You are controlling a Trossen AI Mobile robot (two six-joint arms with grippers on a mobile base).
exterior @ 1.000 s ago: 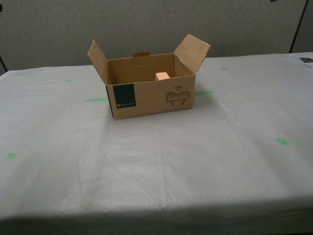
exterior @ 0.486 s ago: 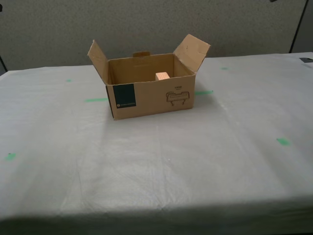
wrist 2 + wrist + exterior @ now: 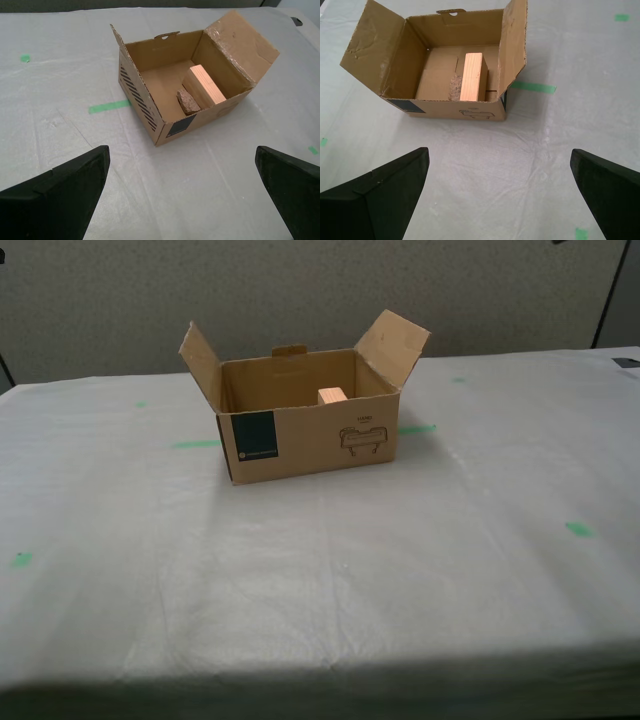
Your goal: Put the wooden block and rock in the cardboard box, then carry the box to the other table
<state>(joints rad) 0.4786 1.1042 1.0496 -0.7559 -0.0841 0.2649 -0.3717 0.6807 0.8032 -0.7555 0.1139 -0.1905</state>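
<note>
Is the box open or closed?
Open. The cardboard box's flaps stand up, and the wooden block and rock show inside.

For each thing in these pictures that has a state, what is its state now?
cardboard box: flaps open, standing on the table.
wooden block: inside the box, on edge.
rock: inside the box, beside the block.
table: wrinkled sheet top, green tape marks.
my first gripper: open, empty.
my second gripper: open, empty.

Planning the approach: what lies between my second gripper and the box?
Nothing: the second wrist view shows only bare table sheet between my second gripper and the box.
</note>
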